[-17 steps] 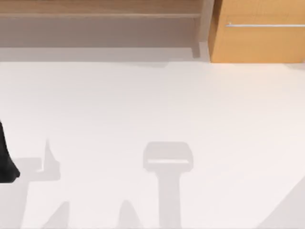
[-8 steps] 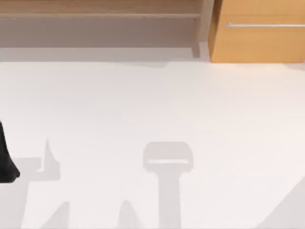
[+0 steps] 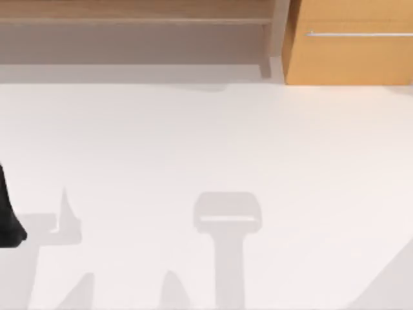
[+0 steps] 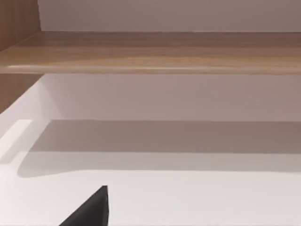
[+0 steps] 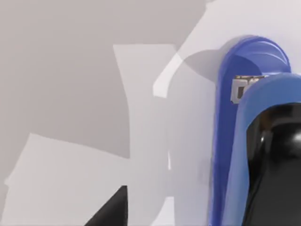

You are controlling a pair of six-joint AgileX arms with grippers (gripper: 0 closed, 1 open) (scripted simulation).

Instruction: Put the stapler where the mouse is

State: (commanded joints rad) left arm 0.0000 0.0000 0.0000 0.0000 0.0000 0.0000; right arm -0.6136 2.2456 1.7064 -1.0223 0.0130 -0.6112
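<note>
A wide white counter (image 3: 213, 142) seen from above carries soft grey shadows of the arms across its near half. Along the counter's far edge runs a low wooden shelf (image 3: 135, 13), and at the far right corner stands a wooden cabinet (image 3: 348, 58) with a thin metal handle (image 3: 358, 33). At the counter's left edge, toward the near side, a black part of the left arm (image 3: 8, 216) reaches just into sight. The left wrist view looks across bare white counter toward that wooden shelf (image 4: 155, 54), with one black fingertip (image 4: 91, 209) of the left arm's own tool at the border of the picture; whether the left jaws are apart or together cannot be told. The right wrist view is very close to the stapler (image 5: 235, 141), a bright-blue body lying flat on the white counter, with its rounded end, a small metal part just behind it, and a glossy black rounded piece (image 5: 277, 165) on top. A black fingertip (image 5: 113, 209) of the right arm's tool sits beside the stapler, apart from it; the state of the right jaws cannot be told either.
</note>
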